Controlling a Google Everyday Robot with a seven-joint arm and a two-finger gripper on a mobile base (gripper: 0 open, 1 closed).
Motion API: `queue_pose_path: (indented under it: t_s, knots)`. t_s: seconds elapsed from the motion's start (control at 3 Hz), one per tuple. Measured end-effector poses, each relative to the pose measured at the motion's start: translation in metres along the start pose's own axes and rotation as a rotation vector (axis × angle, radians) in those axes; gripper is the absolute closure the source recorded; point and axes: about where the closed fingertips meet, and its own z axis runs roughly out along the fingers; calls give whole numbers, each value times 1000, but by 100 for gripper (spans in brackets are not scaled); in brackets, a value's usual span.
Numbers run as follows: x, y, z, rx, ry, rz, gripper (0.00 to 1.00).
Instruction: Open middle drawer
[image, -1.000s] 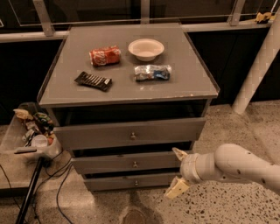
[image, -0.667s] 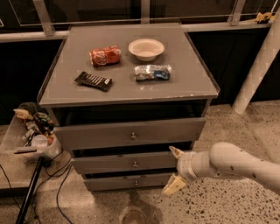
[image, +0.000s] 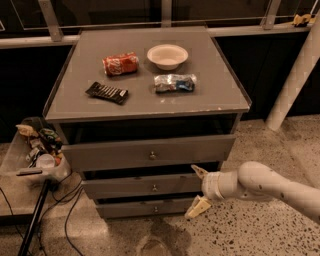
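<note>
Below the table's (image: 150, 107) front right corner, my gripper (image: 198, 190) hangs spread wide at the right end of the middle drawer (image: 135, 186), open floor (image: 250, 230) behind it. My forearm (image: 270, 185) lies nearly level, just off that front edge

My gripper (image: 197, 190), fingers spread, hides the right end of the middle drawer (image: 130, 186). Its arm (image: 280, 189) runs off the right edge. The bin (image: 12, 164), cut off at left, holds possibly scraps.

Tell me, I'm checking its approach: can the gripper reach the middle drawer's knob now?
Probably yes. The open gripper hangs at the right end of the middle drawer, level with its front; nothing stands between it and the knob.
</note>
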Motion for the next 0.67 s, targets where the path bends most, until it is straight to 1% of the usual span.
queue_pose_path:
  t_s: [0.33,0.67]
  knots:
    - [23,-22,21,-9,-40,-37,0]
    - [23,-22,22,-13,-41,-35,0]
